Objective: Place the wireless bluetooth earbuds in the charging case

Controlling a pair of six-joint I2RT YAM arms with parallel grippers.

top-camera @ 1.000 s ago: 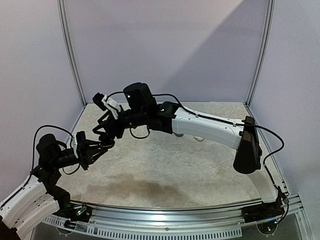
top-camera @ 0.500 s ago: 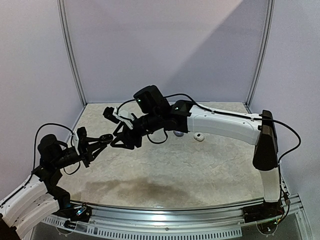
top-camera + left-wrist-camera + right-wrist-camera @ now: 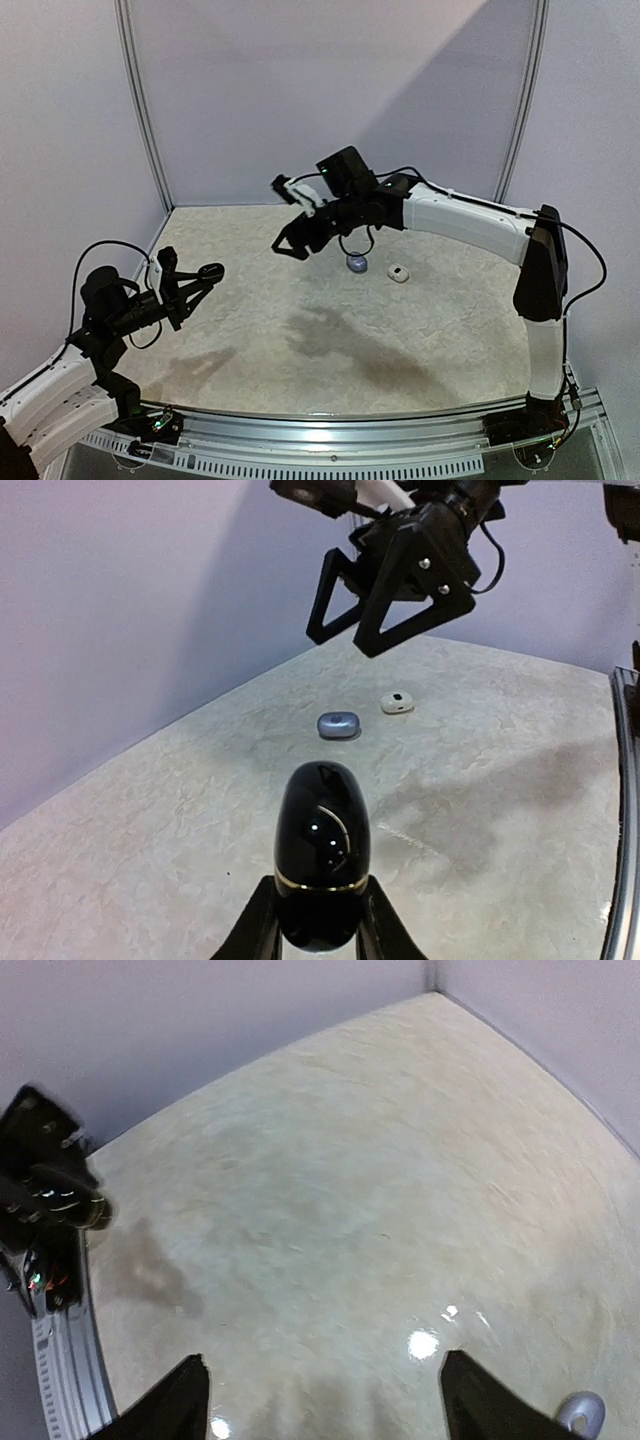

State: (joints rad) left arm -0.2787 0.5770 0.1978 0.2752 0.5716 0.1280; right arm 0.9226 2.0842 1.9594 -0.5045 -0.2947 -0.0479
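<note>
**Left tool grips the black case; right tool hangs open and empty above the bench**

Your left tool (image 3: 322,912) is clenched on the black charging case (image 3: 322,832), a glossy oval with a thin gold band. It is pinched at its near end and held above the bench (image 3: 480,810). The case's long axis runs straight out from the left fingers, toward the middle of the bench and the other arm. It looks closed, though glare makes that uncertain.

Your right tool (image 3: 340,645) hangs in the air well apart from the case, farther back and to the right. Its jaws are spread wide and nothing is between them or touching them.

Two small pebble-shaped things lie on the bench, near each other but apart: a bluish-grey one (image 3: 338,724) and a white one (image 3: 397,703) just beyond it. In the right wrist view the bluish-grey one sits just outside the right finger, at the bottom corner. The right tool is clearly the nearer one to both.

No earbud can be picked out. The two pebbles look closer to case size, so treat them as unconfirmed. Judged from this, the right tool would have to come back and down to its right to reach them.
</note>
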